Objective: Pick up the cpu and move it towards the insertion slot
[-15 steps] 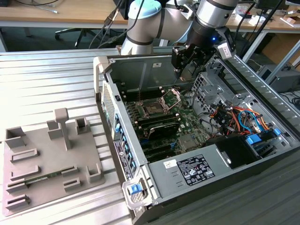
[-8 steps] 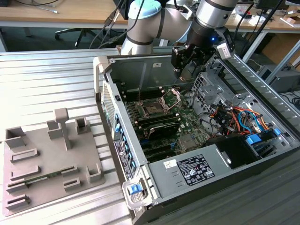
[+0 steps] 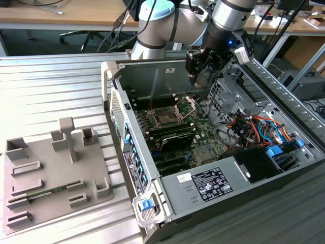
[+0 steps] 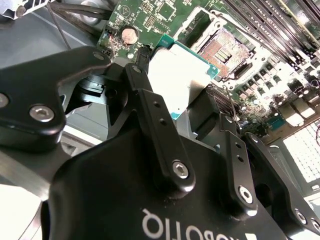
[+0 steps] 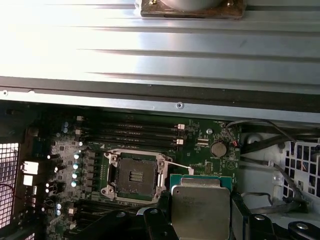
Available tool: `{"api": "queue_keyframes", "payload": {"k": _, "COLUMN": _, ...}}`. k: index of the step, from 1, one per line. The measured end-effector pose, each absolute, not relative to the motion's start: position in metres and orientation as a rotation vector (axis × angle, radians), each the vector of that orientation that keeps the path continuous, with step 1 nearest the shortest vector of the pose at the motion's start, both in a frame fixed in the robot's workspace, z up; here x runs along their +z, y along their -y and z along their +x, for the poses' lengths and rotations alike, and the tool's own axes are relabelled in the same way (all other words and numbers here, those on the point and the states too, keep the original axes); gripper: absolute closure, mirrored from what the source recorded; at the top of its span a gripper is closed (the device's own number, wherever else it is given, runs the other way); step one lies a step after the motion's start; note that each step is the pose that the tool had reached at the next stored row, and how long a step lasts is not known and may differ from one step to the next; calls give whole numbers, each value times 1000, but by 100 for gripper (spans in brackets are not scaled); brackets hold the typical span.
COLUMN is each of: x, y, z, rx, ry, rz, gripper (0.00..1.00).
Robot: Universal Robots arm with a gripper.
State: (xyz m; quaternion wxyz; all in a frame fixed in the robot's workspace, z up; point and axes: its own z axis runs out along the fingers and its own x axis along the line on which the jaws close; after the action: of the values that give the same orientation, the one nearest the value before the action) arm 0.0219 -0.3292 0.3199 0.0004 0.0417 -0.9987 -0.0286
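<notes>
cpu (image 5: 201, 210) first: your gripper (image 4: 182, 107) has its two black fingers (image 4: 150, 107) closed on the chip, one on each side, and holds it up in the air inside the open computer case (image 3: 264, 89). in both wrist views you see its silvery top and thin green edge. the insertion slot (image 5: 134, 175) sits just beside the chip, down on the green board (image 5: 210, 137), with its dark middle bare and its silver frame around it. in the exterior view the gripper hangs above the slot (image 3: 167, 118), toward the back wall of the case. to do this step well, i think you should keep the chip flat, not tipped, and keep the squeeze soft but steady so it does not slip. slide it slowly over the slot, and keep it away from the thin metal lever (image 5: 175, 165) near the slot and the wires (image 5: 260, 145) beside the round silver battery (image 5: 218, 148). the tiny pins in the slot may bend easily, so i would not let a corner dip down. there is faint writing on the chip's top, but it is too dim to read. white letters show upside down on the gripper body, and a white label (image 3: 210, 184) lies on the grey box in the case, its print too small to read.
</notes>
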Motion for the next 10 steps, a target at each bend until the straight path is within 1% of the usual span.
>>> {"api": "queue_keyframes", "payload": {"k": 10, "x": 317, "y": 325, "z": 25, "rx": -90, "ry": 3137, "rz": 131, "gripper": 45}}
